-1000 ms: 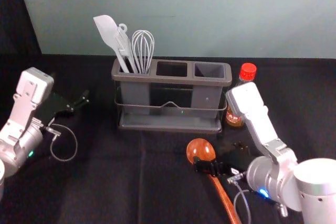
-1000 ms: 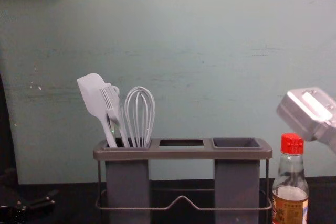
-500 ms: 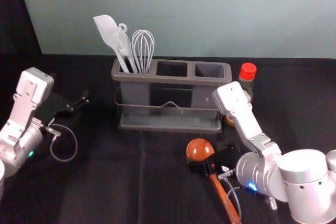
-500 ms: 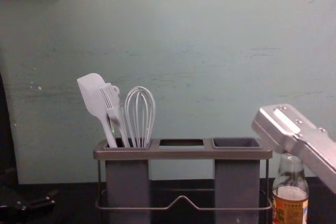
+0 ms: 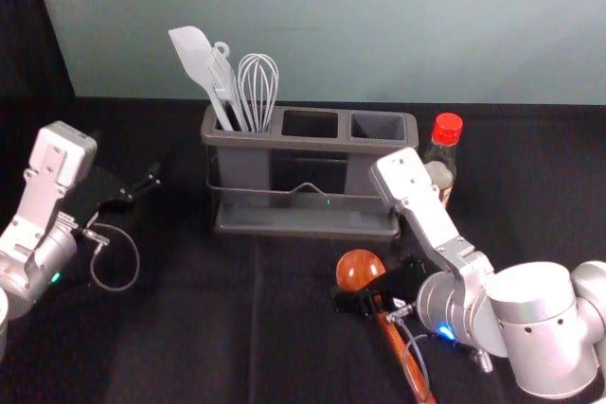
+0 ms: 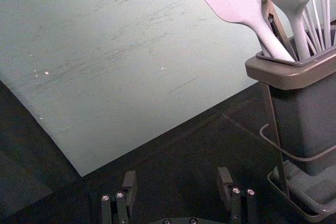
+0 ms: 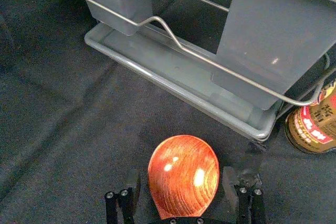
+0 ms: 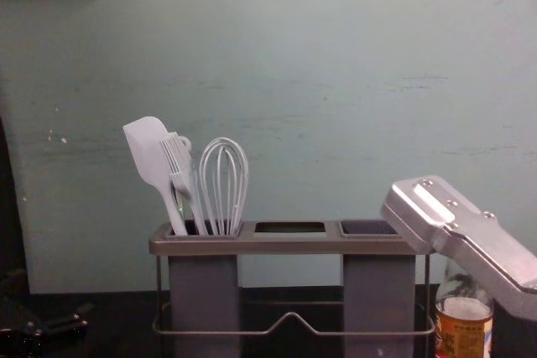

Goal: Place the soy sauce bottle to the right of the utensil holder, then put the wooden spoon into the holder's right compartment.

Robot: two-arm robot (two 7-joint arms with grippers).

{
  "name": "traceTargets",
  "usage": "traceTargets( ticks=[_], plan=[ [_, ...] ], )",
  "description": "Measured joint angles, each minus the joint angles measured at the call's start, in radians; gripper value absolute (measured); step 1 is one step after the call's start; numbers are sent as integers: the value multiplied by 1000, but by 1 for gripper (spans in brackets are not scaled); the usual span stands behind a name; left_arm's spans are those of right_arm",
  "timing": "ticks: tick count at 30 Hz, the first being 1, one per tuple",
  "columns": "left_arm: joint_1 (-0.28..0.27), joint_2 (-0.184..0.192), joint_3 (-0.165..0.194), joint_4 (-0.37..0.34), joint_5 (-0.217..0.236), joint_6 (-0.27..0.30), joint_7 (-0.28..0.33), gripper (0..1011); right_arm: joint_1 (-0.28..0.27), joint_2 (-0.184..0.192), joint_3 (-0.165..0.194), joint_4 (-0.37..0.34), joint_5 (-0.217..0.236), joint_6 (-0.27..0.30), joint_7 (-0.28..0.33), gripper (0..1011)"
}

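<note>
The soy sauce bottle [image 5: 442,160], red-capped, stands just right of the utensil holder [image 5: 303,232], partly behind the right arm; the chest view shows its label [image 8: 463,334]. The wooden spoon [image 5: 359,271] lies on the table in front of the holder, bowl toward it. My right gripper [image 5: 365,301] is low over the spoon where bowl meets handle. From the right wrist view, the open right gripper [image 7: 180,182] has its fingers on either side of the spoon bowl [image 7: 184,174]. My left gripper [image 5: 150,186] stays idle left of the holder; the left gripper [image 6: 177,184] is open in its wrist view.
A white spatula [image 5: 194,56], a brush and a whisk [image 5: 258,87] stand in the holder's left compartment. The middle and right [image 5: 379,127] compartments hold no utensils. A wall rises behind the table [image 5: 189,328].
My right arm has shifted left, bringing its gripper across the spoon's neck, and the arm now hides the bottle's cap in the chest view. The spoon and left arm look unmoved.
</note>
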Motion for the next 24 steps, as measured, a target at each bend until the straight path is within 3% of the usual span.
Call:
traceTargets(
  ticks=[24],
  plan=[
    [0, 0, 0, 0, 0, 0, 0, 1005, 9, -41, 17, 48, -51, -22, 33, 1004]
  ],
)
